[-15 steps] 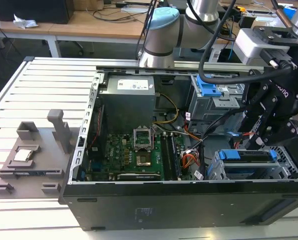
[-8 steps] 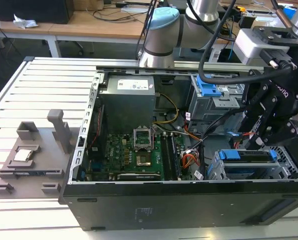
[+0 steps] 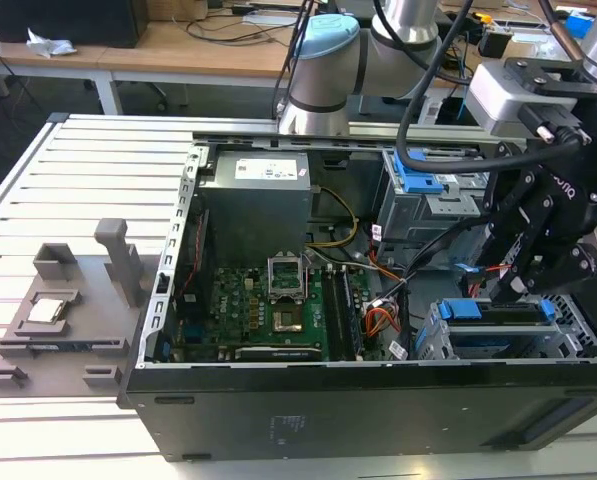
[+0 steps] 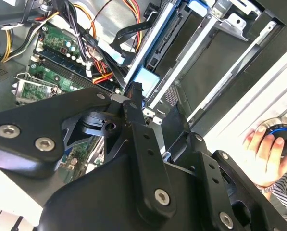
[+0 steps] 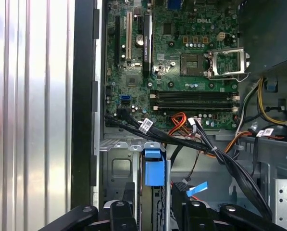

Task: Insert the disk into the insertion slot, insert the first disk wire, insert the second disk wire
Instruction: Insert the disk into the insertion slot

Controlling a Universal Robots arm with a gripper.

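At the near right corner of the open computer case [image 3: 278, 420]: disk seated in its bay, gripper poised above.

Disk [image 3: 498, 308], in its blue carrier, lies inside the insertion slot [image 3: 508, 345], the low grey perforated cage, with blue carrier tabs showing at both ends. Black gripper [image 3: 516, 285] hangs just above it; the jaws are parted. First disk wire [image 3: 490, 271], thin, red and carrying a small blue tag, runs just beside the gripper's tip, its plug end hidden. Farther in are an orange-yellow-black wire bundle [image 3: 378, 320] and the green motherboard [image 3: 268, 310]. Beyond them stand the taller cage [image 3: 418, 190] with its blue latch and the grey power supply [image 3: 253, 200]. Case stands on a slatted metal bench [image 3: 78, 190]; a grey fixture [image 3: 68, 310] lies toward the exterior view's left. A person's hand [image 4: 266, 154] shows in the second wrist view.
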